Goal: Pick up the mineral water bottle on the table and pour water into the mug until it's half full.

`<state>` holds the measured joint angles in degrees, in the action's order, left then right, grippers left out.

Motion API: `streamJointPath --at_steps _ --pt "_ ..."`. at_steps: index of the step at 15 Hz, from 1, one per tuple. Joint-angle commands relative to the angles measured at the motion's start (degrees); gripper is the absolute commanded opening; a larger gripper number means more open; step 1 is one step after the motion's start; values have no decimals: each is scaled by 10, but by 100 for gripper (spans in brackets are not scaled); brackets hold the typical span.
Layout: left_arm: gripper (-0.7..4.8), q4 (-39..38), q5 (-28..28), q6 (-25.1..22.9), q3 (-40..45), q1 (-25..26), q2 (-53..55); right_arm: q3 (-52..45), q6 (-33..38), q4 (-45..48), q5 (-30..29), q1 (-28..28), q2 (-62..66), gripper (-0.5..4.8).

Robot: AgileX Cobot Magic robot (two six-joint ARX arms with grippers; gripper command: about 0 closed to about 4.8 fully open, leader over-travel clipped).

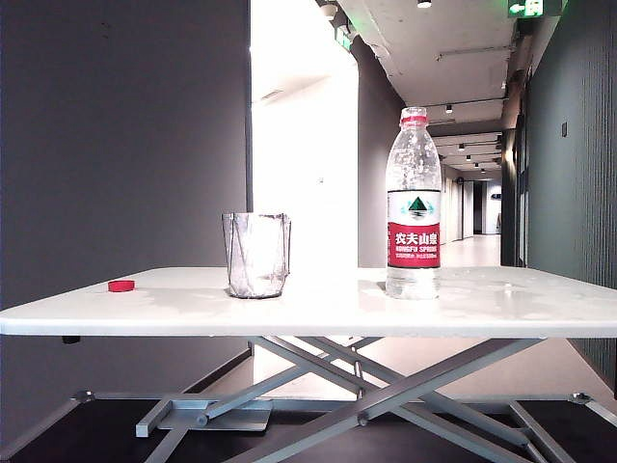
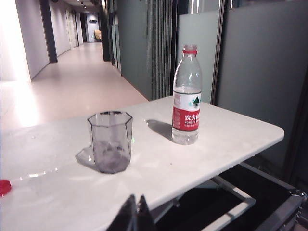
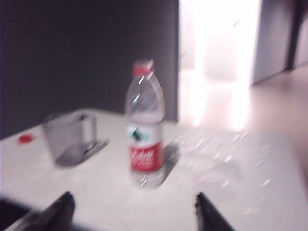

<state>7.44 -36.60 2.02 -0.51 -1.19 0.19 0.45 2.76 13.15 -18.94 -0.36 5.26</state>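
Observation:
The mineral water bottle (image 1: 414,204) (image 2: 186,96) (image 3: 144,125) stands upright and uncapped on the white table (image 1: 318,304) (image 2: 231,130) (image 3: 240,183), right of centre in the exterior view. The clear faceted mug (image 1: 256,255) (image 2: 110,141) (image 3: 69,137) stands to its left, apart from it. Neither arm shows in the exterior view. My left gripper (image 2: 135,198) is shut, its two dark tips together over the table's near edge, short of the mug. In the blurred right wrist view, my right gripper (image 3: 134,198) is open, its fingers wide apart and short of the bottle, holding nothing.
A small red cap (image 1: 120,285) (image 2: 4,187) (image 3: 25,139) lies on the table left of the mug. A grey scissor frame (image 1: 366,386) stands under the tabletop. A corridor runs behind the table, with dark walls on both sides.

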Motion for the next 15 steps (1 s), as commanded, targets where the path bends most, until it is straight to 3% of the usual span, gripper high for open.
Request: streamJointPath --at_steps 1,4,7,9,15 --pt "-5 -19 34 -1 -1 0 0 41 -1 49 2 36 113 321" --pt "-5 -35 64 -1 -1 0 0 109 -45 179 8 68 339 479" --pt "-5 -44 66 -1 -1 0 0 170 -40 325 -7 69 550 479" --pt "-5 -50 66 -1 -1 0 0 233 -38 405 -72 69 699 479" --pt "-5 -57 66 -1 -1 0 0 379 -23 413 -110 73 903 479"
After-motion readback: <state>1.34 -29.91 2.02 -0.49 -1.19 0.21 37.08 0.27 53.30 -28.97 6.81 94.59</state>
